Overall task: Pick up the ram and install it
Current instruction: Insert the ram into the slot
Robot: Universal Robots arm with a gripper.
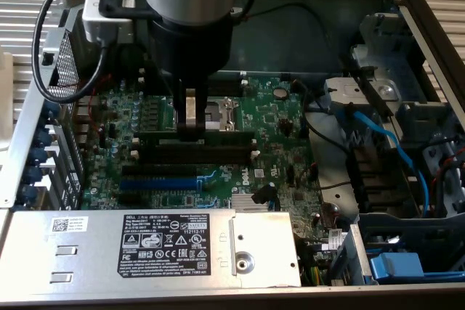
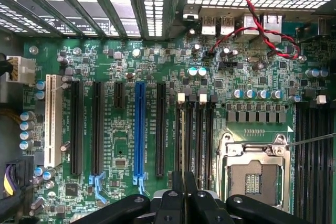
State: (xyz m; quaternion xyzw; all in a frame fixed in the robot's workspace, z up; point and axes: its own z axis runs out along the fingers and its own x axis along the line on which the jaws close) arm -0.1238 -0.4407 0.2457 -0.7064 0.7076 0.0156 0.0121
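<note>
A robot arm reaches down from the top of the exterior view into an open computer case. Its gripper hangs over the middle of the green motherboard. The fingers are set narrow and pinch the ram at its midpoint. The ram is a long dark-green stick lying level across the centre of the frame, at the near edge of the metal processor socket. It sits right against the long black slots, which run parallel to it on the side toward the bottom of the frame. Whether it is pressed home in a slot cannot be told.

A blue slot lies lower and toward the exterior view's left. A silver power supply with a black label fills the lower left, and a blue cable curves down the exterior view's right.

In the wrist view, the gripper shows its dark fingers close together, in line with the long black slots. Those slots stand between the blue slot and the processor socket. A white slot lies beyond the blue one, and a red wire crosses the board near the rear ports.
</note>
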